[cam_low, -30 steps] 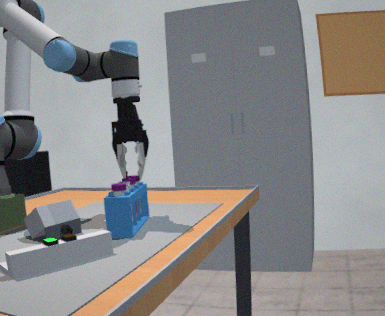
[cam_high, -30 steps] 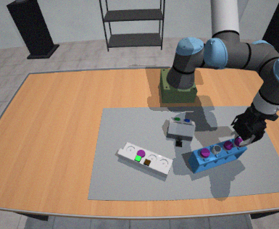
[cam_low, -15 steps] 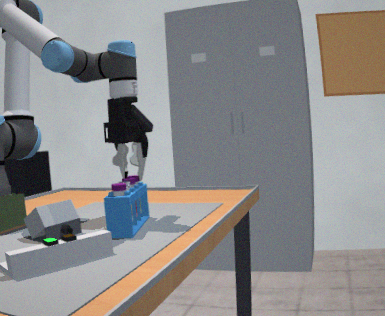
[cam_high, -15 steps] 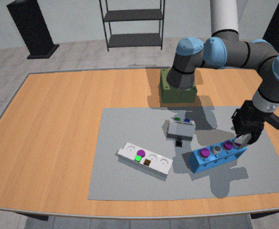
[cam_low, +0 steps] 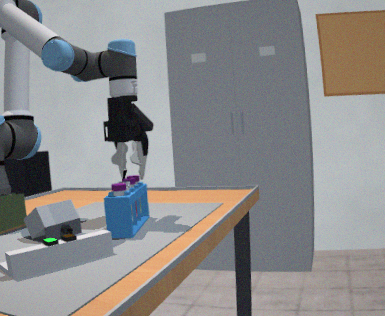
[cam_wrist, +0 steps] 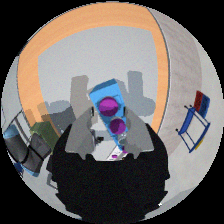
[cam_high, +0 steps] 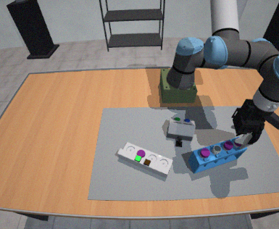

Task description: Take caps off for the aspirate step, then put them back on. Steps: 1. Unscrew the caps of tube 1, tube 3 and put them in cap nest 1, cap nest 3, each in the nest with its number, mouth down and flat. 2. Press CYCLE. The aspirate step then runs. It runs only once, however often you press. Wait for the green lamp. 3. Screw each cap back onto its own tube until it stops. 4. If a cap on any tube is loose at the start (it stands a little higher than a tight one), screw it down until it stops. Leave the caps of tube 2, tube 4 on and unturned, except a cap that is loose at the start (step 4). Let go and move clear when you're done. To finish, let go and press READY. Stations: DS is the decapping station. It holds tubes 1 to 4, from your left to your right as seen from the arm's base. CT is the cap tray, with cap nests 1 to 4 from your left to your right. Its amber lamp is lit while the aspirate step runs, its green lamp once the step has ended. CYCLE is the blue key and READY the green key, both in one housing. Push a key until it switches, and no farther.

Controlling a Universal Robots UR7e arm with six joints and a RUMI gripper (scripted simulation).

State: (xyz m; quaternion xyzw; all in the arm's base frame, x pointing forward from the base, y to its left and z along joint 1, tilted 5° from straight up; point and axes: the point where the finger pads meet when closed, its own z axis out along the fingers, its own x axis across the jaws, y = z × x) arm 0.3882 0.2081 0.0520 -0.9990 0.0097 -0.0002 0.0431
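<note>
The blue decapping station (cam_high: 193,164) (cam_low: 116,217) (cam_wrist: 104,90) holds the tubes. My gripper (cam_high: 240,140) (cam_low: 133,176) (cam_wrist: 108,107) is open, its fingers apart on either side of the purple cap of tube 1 (cam_wrist: 108,105). The tube 2 cap (cam_high: 228,146) (cam_wrist: 117,126) and tube 4 cap (cam_high: 204,153) (cam_low: 118,187) are on. Tube 3 (cam_high: 217,148) is uncapped. Its purple cap (cam_high: 140,153) lies in nest 3 of the white cap tray (cam_high: 155,172) (cam_low: 57,261); the other nests are empty. The green lamp (cam_high: 138,158) (cam_low: 50,241) is lit, the amber lamp (cam_high: 147,162) dark.
The grey key housing (cam_high: 180,132) (cam_low: 57,217) stands behind and between the tray and the station, with the green key (cam_high: 177,119) and blue key (cam_high: 187,120) on top. A small black block (cam_high: 179,143) is in front of it. The green arm base (cam_high: 177,95) is behind.
</note>
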